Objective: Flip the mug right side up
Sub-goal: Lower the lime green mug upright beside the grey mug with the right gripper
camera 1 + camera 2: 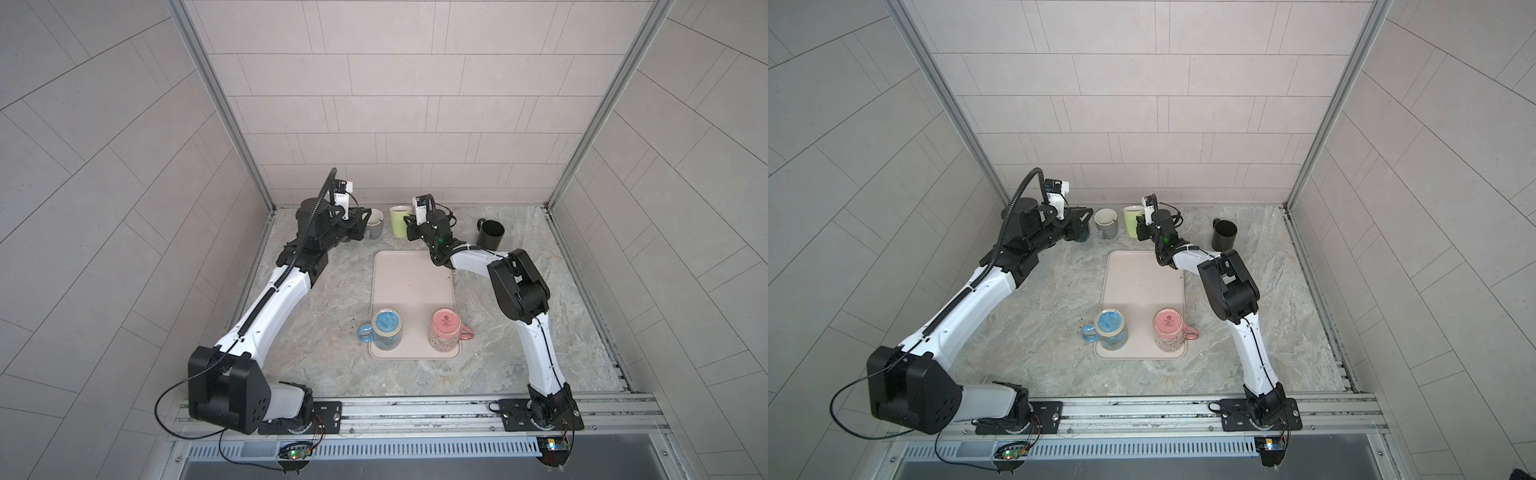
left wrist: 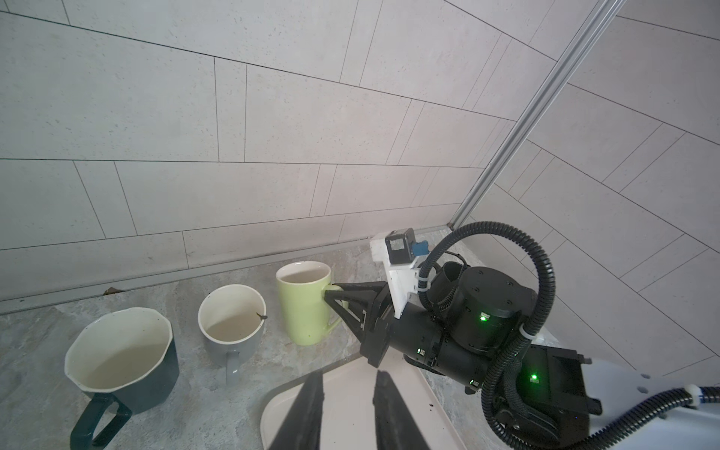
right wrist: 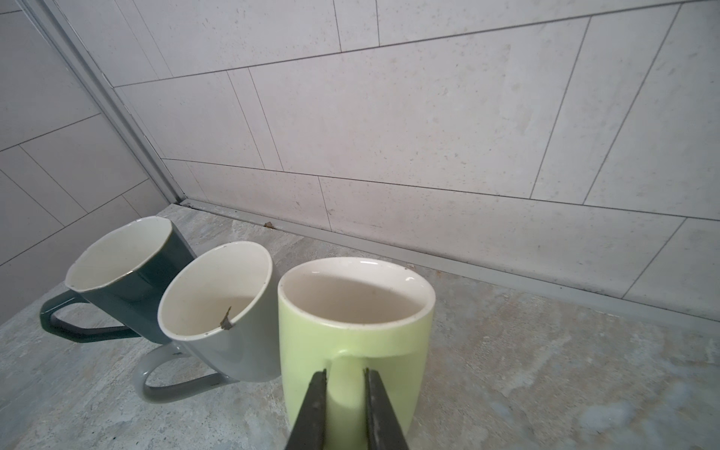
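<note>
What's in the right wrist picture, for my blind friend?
The right hand pinches the handle of an upright green mug. Beside it stand a grey mug and a dark teal mug, both open side up, near a tiled wall.

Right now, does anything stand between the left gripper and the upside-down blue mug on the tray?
Nothing visible does. The open left gripper is by the far end of the tray; only bare tray lies between it and the blue mug.

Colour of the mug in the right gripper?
Pale green mug, off-white inside; shows best in the right wrist view.
</note>
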`<state>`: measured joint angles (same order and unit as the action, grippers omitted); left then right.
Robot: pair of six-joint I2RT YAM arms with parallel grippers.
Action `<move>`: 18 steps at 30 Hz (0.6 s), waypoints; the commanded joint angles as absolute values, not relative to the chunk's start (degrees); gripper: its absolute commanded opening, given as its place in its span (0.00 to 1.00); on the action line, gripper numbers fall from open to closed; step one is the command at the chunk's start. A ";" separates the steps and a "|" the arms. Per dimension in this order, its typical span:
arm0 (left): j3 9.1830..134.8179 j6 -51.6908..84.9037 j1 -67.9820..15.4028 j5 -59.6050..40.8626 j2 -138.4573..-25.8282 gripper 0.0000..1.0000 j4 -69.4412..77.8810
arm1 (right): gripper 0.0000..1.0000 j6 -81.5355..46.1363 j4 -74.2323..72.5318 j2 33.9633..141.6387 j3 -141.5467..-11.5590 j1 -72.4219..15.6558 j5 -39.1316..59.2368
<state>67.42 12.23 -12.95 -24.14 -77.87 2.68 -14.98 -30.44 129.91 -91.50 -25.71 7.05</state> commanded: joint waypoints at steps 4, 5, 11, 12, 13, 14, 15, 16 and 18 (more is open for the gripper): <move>67.01 13.51 -11.89 -25.73 -79.21 0.29 5.85 | 0.00 -12.96 -38.77 129.66 -93.23 -26.27 4.03; 66.86 13.70 -11.78 -25.81 -79.32 0.29 6.02 | 0.00 -12.71 -38.82 129.75 -93.24 -26.34 3.83; 66.02 13.89 -11.14 -26.28 -79.28 0.28 6.67 | 0.00 -11.53 -40.54 130.68 -92.51 -26.72 1.95; 65.85 14.05 -11.05 -26.37 -79.33 0.28 6.72 | 0.00 -11.51 -40.77 130.89 -92.50 -26.74 1.68; 65.92 14.06 -10.90 -26.50 -79.43 0.28 6.75 | 0.00 -11.43 -40.78 131.09 -92.59 -26.77 1.58; 65.90 14.06 -10.74 -26.76 -79.52 0.28 6.68 | 0.00 -11.36 -40.67 131.33 -92.72 -26.81 1.38; 65.85 14.14 -10.69 -26.94 -79.53 0.28 6.69 | 0.00 -11.20 -40.85 131.63 -92.70 -26.85 1.02; 65.89 14.23 -10.65 -26.98 -79.65 0.28 6.69 | 0.00 -11.08 -40.82 131.78 -92.75 -26.87 0.97; 65.83 14.43 -10.46 -27.08 -79.76 0.28 6.91 | 0.00 -11.17 -40.68 132.29 -92.98 -26.98 0.24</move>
<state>66.41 13.78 -10.96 -25.96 -79.42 4.91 -12.03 -34.41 131.92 -91.50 -26.63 2.17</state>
